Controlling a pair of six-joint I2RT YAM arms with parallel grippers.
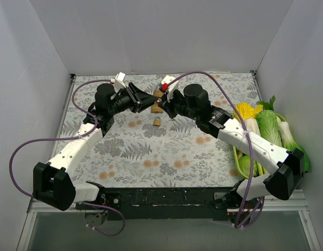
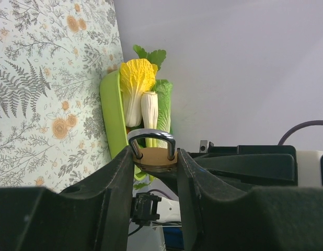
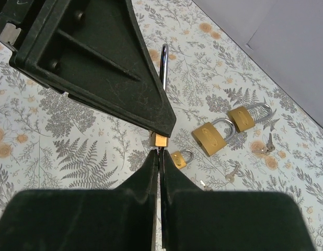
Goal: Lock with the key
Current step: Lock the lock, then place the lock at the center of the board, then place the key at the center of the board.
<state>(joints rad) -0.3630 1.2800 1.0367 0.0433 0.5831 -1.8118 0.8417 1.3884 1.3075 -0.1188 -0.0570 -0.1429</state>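
Observation:
My left gripper [image 2: 153, 157] is shut on a brass padlock [image 2: 154, 156] with a steel shackle [image 2: 151, 136] and holds it above the table. In the right wrist view the padlock's underside [image 3: 160, 140] shows below the left finger, its shackle [image 3: 164, 63] above. My right gripper [image 3: 158, 152] is shut, its tips right at that underside. Only a thin silver sliver of the key [image 3: 158, 149] shows between them. In the top view the left gripper [image 1: 146, 102] and the right gripper [image 1: 162, 106] meet tip to tip over the far middle of the table.
Three loose brass padlocks lie on the floral cloth: small [image 3: 178, 158], medium [image 3: 209, 138] and another [image 3: 242, 117]. Spare keys [image 3: 232, 172] lie near them. A green tray [image 1: 238, 157] of vegetables stands at the right edge. White walls enclose the table.

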